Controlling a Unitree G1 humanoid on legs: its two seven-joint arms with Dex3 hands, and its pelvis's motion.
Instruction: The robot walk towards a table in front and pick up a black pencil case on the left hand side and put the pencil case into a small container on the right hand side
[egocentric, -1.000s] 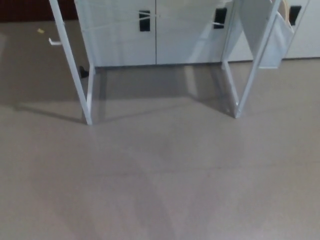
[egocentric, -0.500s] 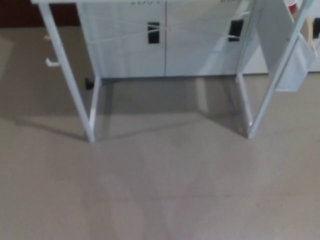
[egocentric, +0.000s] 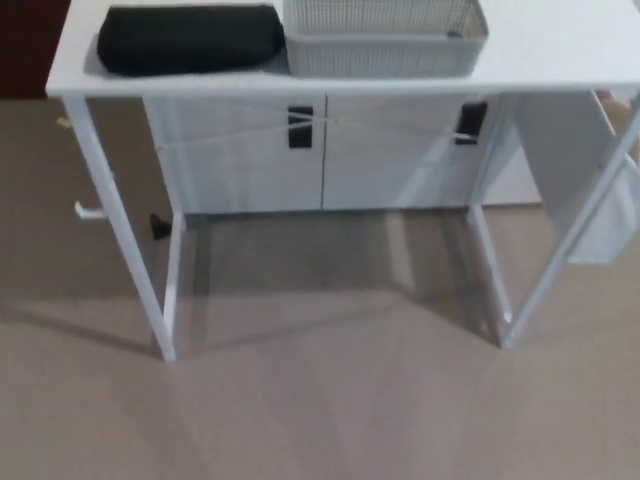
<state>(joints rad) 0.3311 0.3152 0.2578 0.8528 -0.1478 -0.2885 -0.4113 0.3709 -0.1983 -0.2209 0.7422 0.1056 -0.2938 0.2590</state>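
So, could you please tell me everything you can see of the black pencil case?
The pencil case is plain black and soft-looking, like fabric, with rounded ends and a long, low shape. It lies flat on the white table, near the left end, its length running left to right. Its right end reaches the grey mesh basket; whether they touch is unclear.

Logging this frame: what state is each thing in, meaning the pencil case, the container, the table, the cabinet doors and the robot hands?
black pencil case: lying flat on the table top, right beside the container's left side, not held.
container: upright on the table, pencil case not in it.
table: standing on all visible legs.
cabinet doors: shut.
robot hands: neither in view.
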